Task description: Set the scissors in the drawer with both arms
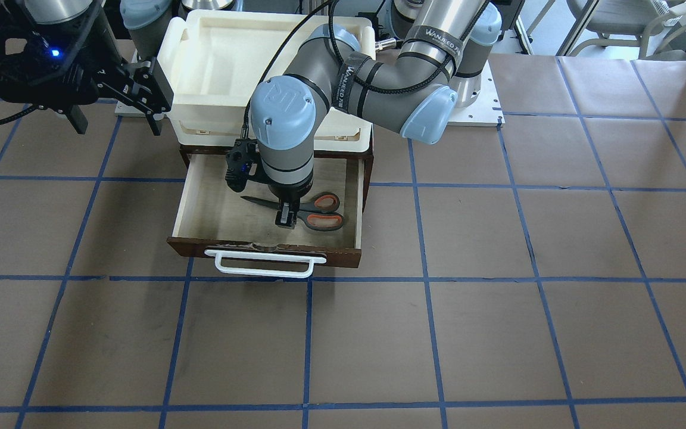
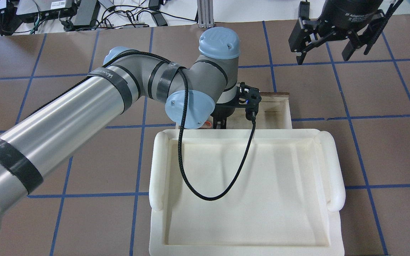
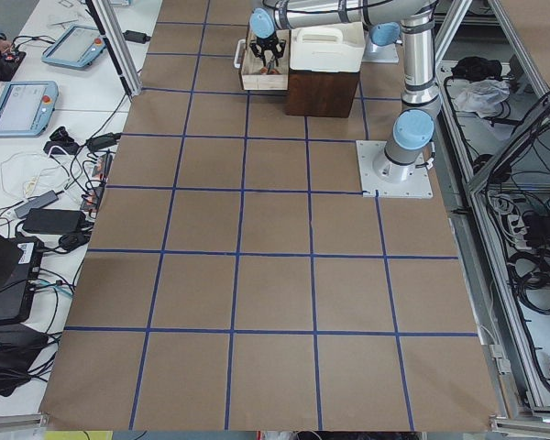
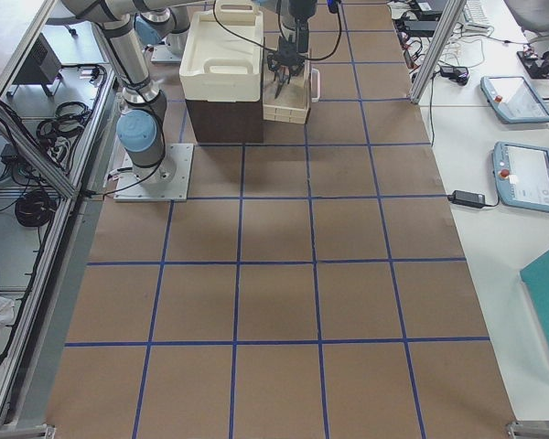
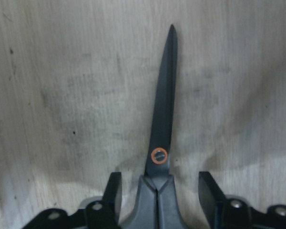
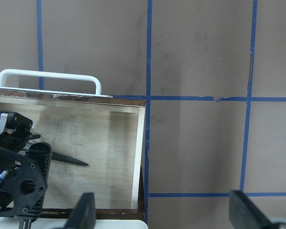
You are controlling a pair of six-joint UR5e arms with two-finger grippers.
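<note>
Brown paper with a grid of blue tape is covering the table. At the far side in the front-facing view, the drawer is standing pulled out from under a white tray. Its white bar handle is facing the near side. The scissors are lying flat and closed on the pale floor of the drawer, more toward its right side in that view. Their handles are pointing right and the blade tips left. The left hand is reaching straight down into the drawer over them. In the left wrist view its 2 fingers are standing released, 1 on each side of the grey neck near the orange pivot ring. A gap is showing on both sides, so they are not touching the scissors. The right hand is hanging above the table, left of the tray in the front-facing view and well apart from the drawer. Its fingers are spread wide and are grasping nothing.
</note>
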